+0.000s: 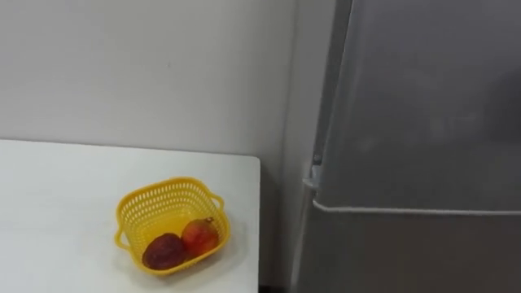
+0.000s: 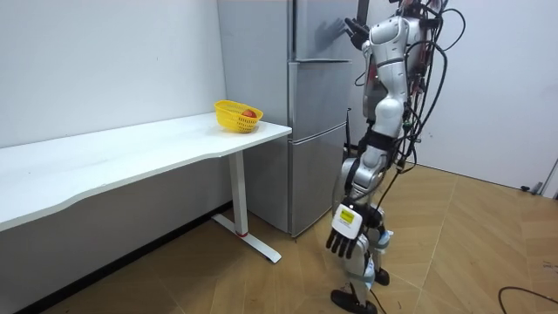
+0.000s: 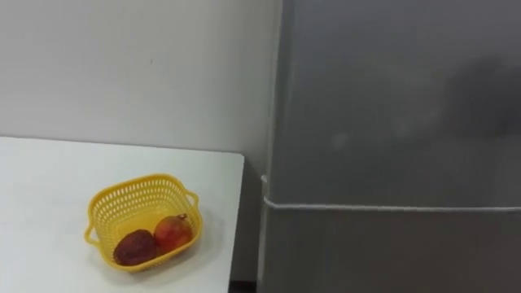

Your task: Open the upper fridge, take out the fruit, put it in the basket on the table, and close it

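Observation:
The grey fridge stands shut at the table's right end, with its upper door (image 1: pixel 423 98) above a seam and its lower door (image 1: pixel 407 256) below. In the room view I stand upright close before the fridge (image 2: pixel 318 113). My right hand (image 2: pixel 353 30) is raised at the height of the upper door, just off its edge, with its fingers stretched out and nothing in them. Beside my leg my left hand (image 2: pixel 347 235) hangs open and idle.
A yellow basket (image 1: pixel 155 203) sits near the right end of the white table (image 1: pixel 57 212), holding a dark red fruit (image 1: pixel 164 251) and a red-orange fruit (image 1: pixel 200 236). A white wall runs behind the table. Wooden floor (image 2: pixel 471 253) lies open behind me.

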